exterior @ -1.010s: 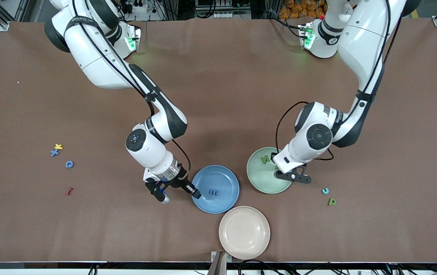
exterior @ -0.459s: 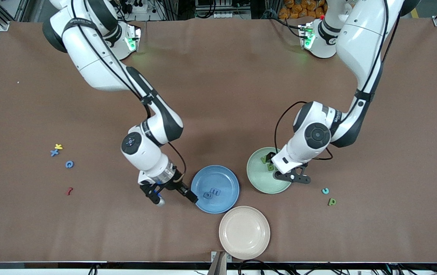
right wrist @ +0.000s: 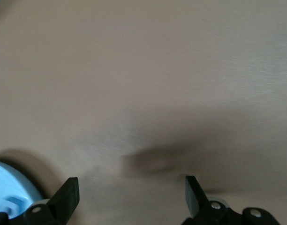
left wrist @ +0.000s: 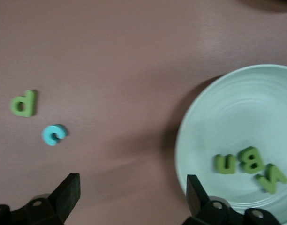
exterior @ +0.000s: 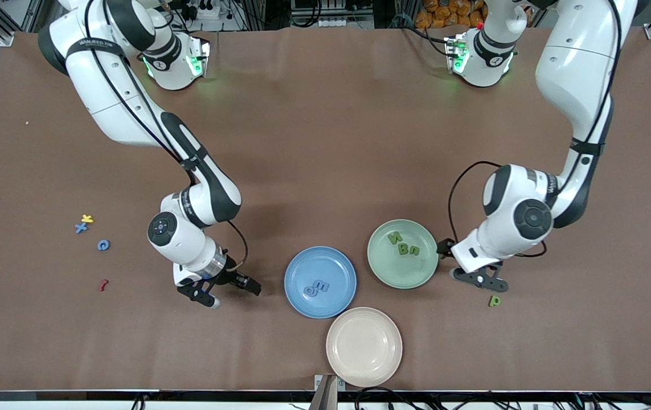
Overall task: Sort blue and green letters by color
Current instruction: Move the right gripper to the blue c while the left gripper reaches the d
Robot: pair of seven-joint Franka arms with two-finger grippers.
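On the green plate (exterior: 383, 267) lie three green letters (exterior: 404, 245), and two blue letters (exterior: 317, 288) lie on the blue plate (exterior: 302, 267) beside it. Over bare table just beside the green plate, toward the left arm's end, hangs the left gripper (exterior: 480, 278), jaws spread and empty; a green letter p (exterior: 495, 300) lies near it. The right gripper (exterior: 220, 288) hangs over bare table beside the blue plate, jaws spread, empty. Two more blue letters, a cross (exterior: 80, 228) and a c (exterior: 103, 245), lie close together toward the right arm's end. Nearest the front camera sits a cream plate (exterior: 364, 346).
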